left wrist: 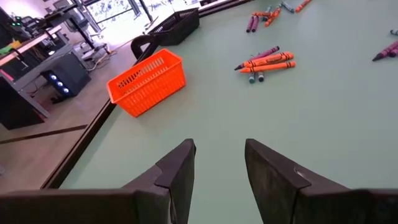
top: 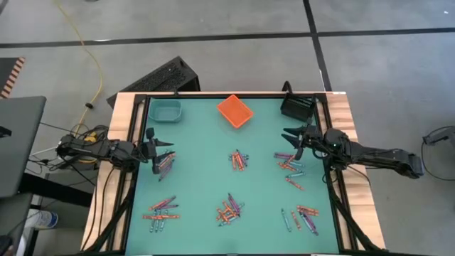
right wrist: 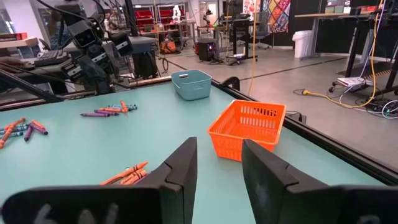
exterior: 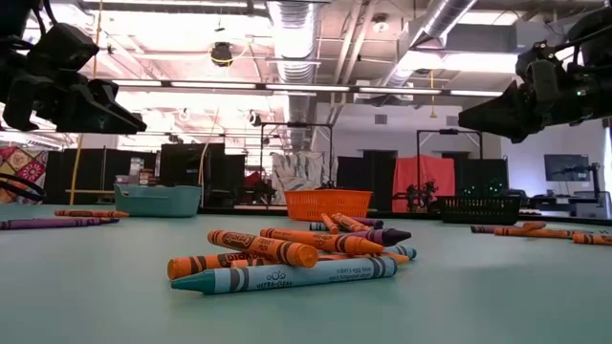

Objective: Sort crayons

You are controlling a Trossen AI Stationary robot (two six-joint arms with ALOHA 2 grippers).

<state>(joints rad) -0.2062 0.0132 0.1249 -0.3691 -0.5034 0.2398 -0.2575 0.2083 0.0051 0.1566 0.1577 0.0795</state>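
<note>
Nearest blue-grey crayon (exterior: 287, 277) before the orange bin (exterior: 328, 204) reads "ULTRA-CLEAN"; left gripper (left wrist: 219, 163) and right gripper (right wrist: 217, 160) parted, empty.

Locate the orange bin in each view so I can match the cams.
High view: orange bin at the table's far edge, middle, turned askew.
Low view: centre background, behind the crayon pile.
Left wrist view: upper left.
Right wrist view: right of centre.
Shared landmark: the teal bin is in the high, low and right wrist views only.

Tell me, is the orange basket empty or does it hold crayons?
Empty: the high view shows only the bare bottom of the orange basket.
</note>
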